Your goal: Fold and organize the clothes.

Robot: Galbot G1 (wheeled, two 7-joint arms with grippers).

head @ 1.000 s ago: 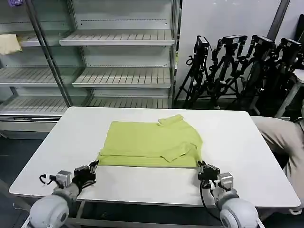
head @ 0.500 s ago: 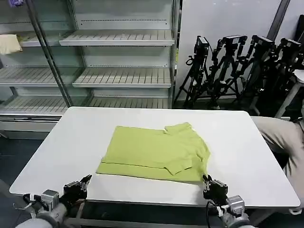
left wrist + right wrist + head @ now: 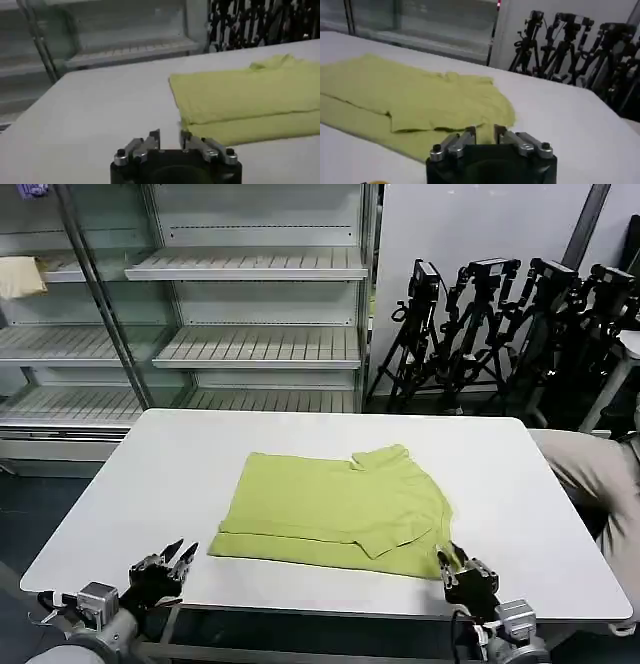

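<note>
T-shirt (image 3: 335, 509): lime, short-sleeved, lying partly folded near the middle of the white table (image 3: 150, 474), a little toward the robot's right. 1 sleeve sticks up at the far edge and another flap lies doubled over on top near the front.

Layers: from the left wrist view the near left corner shows 2 stacked edges, so the cloth is already doubled there.

Left gripper (image 3: 160, 567): low at the table's front edge, left of the shirt and clear of it. Jaws spread with a small gap, holding nothing.

Right gripper (image 3: 466, 574): at the front edge just beside the shirt's near right corner, not touching as far as I can see. Jaws also parted a little, empty.

How it handles: I'd judge it light, limp knit that drapes, wrinkles and drags on the tabletop; not fragile, but a 1-point lift would let it sag and undo the fold.

Where to grip: the 2 near corners of the front hem look best, pinching all layers together, 1 corner per gripper, so the edge lifts evenly.

Background: empty shelving (image 3: 250, 304) and tripods (image 3: 500, 324) behind the table.
</note>
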